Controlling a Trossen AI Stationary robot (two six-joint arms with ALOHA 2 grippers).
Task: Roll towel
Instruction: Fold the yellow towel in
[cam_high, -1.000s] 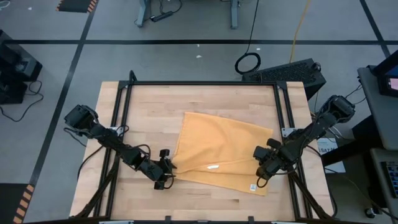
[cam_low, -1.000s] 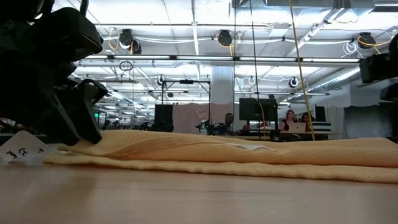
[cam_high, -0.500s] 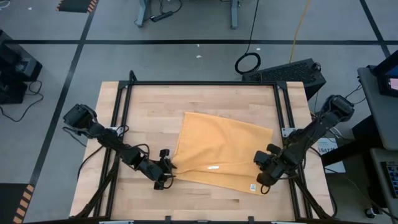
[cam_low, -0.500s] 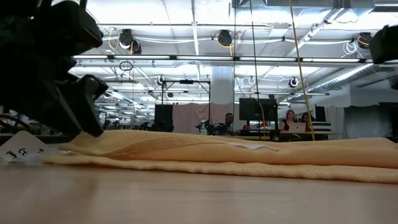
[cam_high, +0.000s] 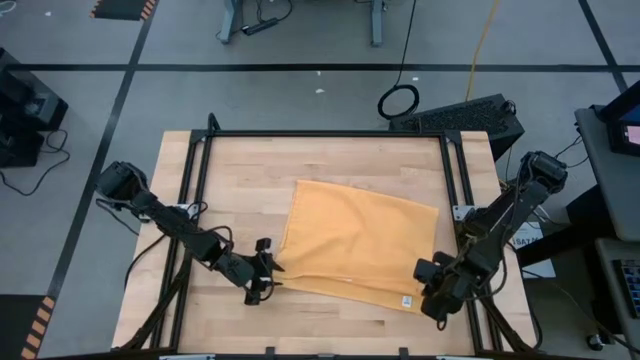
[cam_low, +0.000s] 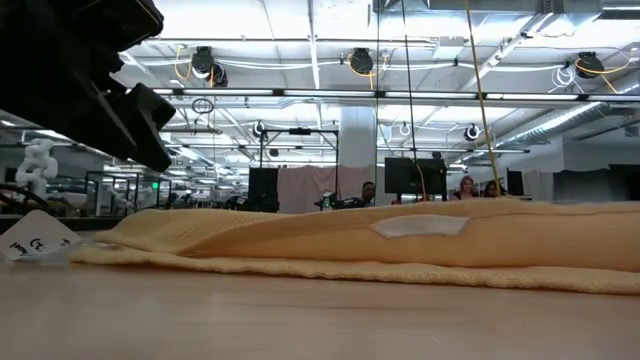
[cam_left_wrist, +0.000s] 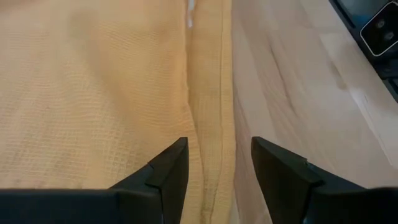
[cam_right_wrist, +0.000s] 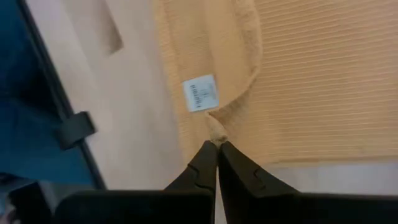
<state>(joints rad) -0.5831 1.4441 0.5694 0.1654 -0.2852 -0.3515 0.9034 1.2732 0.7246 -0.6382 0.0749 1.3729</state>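
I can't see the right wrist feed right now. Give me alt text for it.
The right gripper is shut on a small pinch of the towel at its corner, just past the white tag. The mustard cloth lies spread on the wooden table beyond the fingers, its edge curling up toward the pinch.

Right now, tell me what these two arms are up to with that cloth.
They are working on the mustard-yellow towel, which lies spread and loosely folded on the wooden table, not yet rolled. The right gripper is shut, pinching a bit of the towel's hem at the near right corner, beside the white tag. The left gripper sits partly open over the towel's near hem, fingers on either side of it, not gripping.
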